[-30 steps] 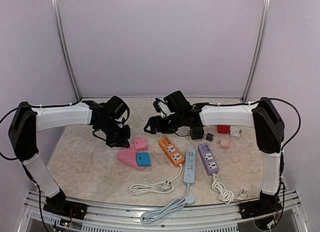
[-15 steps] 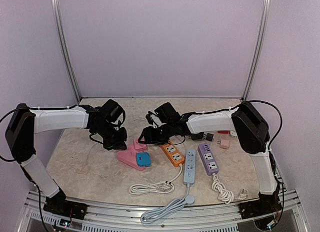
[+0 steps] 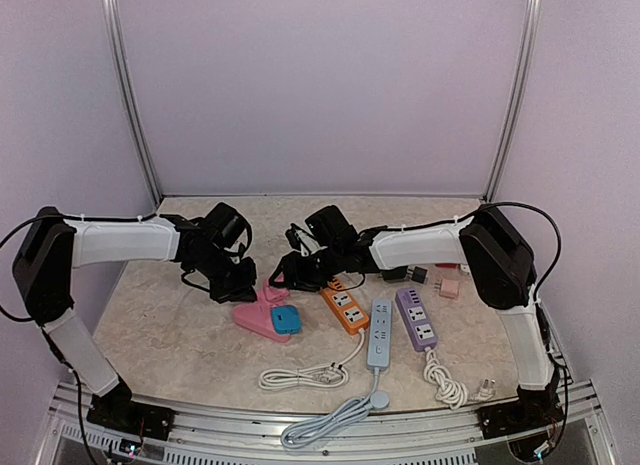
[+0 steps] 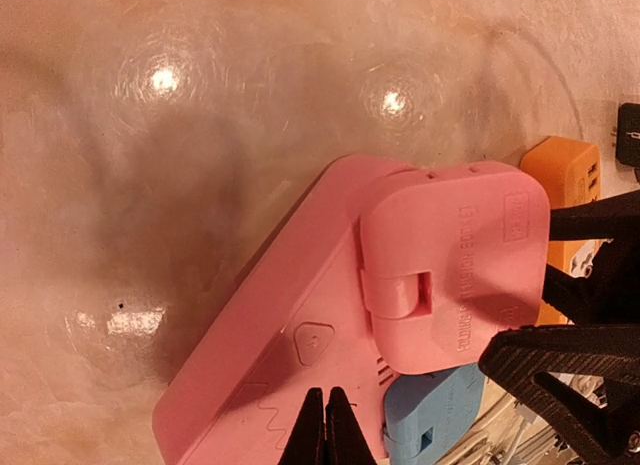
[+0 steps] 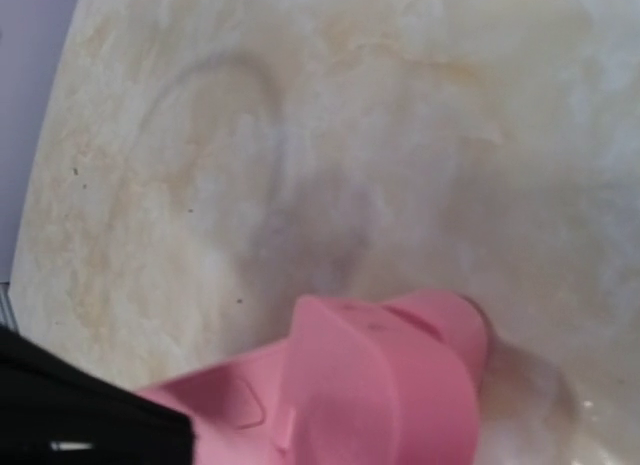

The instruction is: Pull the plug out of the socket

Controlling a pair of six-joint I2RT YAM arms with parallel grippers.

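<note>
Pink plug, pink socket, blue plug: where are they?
pink plug (image 4: 470, 245), left wrist view, flat top face.
pink socket (image 4: 260, 355), left wrist view, bare body.
blue plug (image 4: 430, 420), left wrist view, top face.

My right wrist camera gives only blur, and the pink plug (image 5: 390, 385) runs off its bottom edge. In the left wrist view, the blue plug (image 4: 435, 430) and orange strip (image 4: 570, 175) are cropped. I cannot tell whether my right pincer (image 3: 283, 275) touches the pink plug.
</note>
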